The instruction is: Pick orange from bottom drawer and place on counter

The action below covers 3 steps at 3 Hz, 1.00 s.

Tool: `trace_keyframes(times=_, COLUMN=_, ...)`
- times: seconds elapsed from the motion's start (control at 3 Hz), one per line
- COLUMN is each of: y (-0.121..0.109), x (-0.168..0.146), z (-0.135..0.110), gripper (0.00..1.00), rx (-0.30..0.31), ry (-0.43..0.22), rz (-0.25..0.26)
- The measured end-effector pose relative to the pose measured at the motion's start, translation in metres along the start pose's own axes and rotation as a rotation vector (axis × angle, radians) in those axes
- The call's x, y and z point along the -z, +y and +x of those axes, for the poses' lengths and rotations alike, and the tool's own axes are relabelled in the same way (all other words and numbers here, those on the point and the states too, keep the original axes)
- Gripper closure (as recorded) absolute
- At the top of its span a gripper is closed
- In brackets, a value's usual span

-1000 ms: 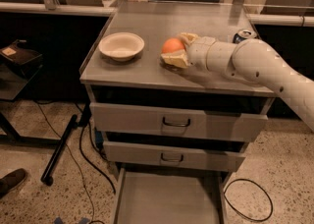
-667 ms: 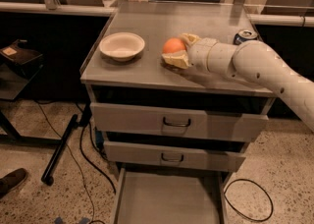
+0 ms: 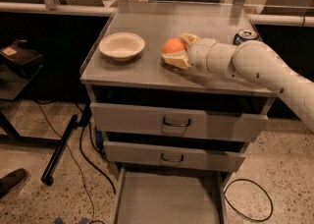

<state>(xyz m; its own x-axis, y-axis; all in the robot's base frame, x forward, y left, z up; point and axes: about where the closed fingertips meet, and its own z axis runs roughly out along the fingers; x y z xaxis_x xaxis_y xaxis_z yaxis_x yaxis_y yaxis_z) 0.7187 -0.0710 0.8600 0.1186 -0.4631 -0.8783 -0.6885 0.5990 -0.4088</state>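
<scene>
The gripper [image 3: 179, 49] lies low over the counter [image 3: 147, 21], reaching in from the right. Its two pale fingers [image 3: 175, 60] are spread just wide enough to take the orange [image 3: 172, 45], one behind it and one in front, and both seem to press against it. The orange sits at or just above the counter top, right of the cream bowl [image 3: 121, 46] and left of the soda can [image 3: 244, 36]. The bottom drawer [image 3: 167, 201] stands pulled out. Compared with a second ago, nothing has visibly moved: gripper, orange and bowl are in the same places.
</scene>
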Motion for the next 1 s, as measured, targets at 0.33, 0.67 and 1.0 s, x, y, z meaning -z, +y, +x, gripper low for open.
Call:
trace_keyframes(times=0.33, y=0.0000, x=0.0000, z=0.0000, gripper=0.35, rx=0.000, ry=0.000, rz=0.000)
trace_keyframes(times=0.67, y=0.0001, x=-0.0001, z=0.0000, gripper=0.11, rx=0.000, ry=0.000, rz=0.000)
trace_keyframes(times=1.0, y=0.0001, x=-0.0001, z=-0.0001, gripper=0.00, rx=0.000, ry=0.000, rz=0.000)
